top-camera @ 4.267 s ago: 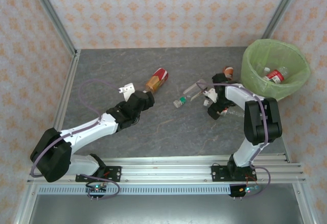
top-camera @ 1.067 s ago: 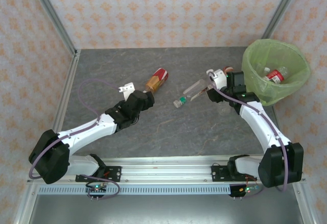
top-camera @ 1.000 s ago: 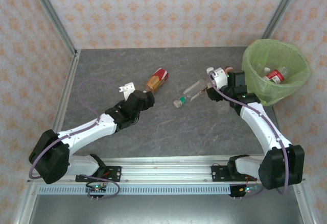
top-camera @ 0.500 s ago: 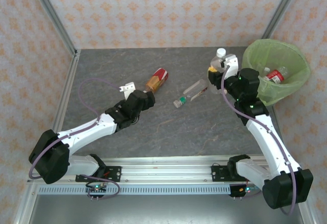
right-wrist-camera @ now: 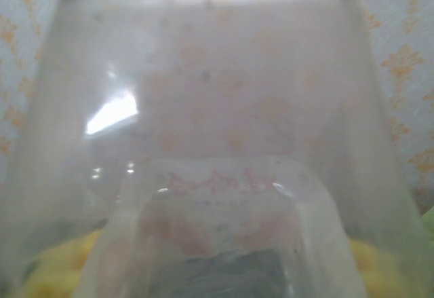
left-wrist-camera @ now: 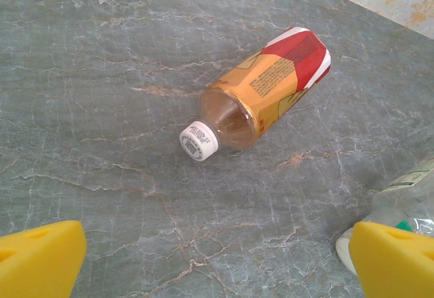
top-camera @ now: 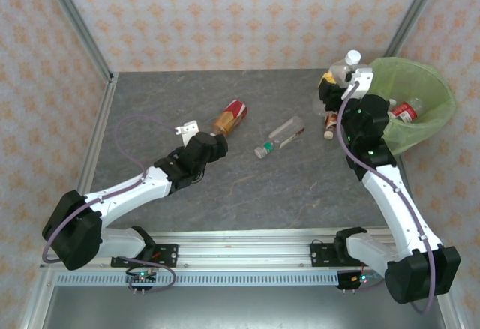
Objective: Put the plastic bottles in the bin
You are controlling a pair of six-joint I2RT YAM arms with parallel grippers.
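My right gripper (top-camera: 346, 76) is shut on a clear plastic bottle (top-camera: 351, 61) with a white cap, held up in the air beside the left rim of the bin (top-camera: 437, 127), which is lined with a lime-green bag. The same bottle (right-wrist-camera: 217, 108) presses close to the right wrist camera between the yellow pads (right-wrist-camera: 54, 267). A red-labelled bottle (top-camera: 408, 109) lies inside the bin. My left gripper (top-camera: 195, 131) stands open, low over the table, short of an orange-and-red labelled bottle (left-wrist-camera: 261, 87) that lies on its side with its white cap toward me.
A clear bottle (top-camera: 286, 129) lies mid-table. A small brown bottle (top-camera: 329, 124) lies under the right arm, near the bin. Patterned walls and metal posts close in the table on three sides.
The right arm has lifted the clear bottle off the table and carried it up and right to the bin's left rim. The left arm has not moved.
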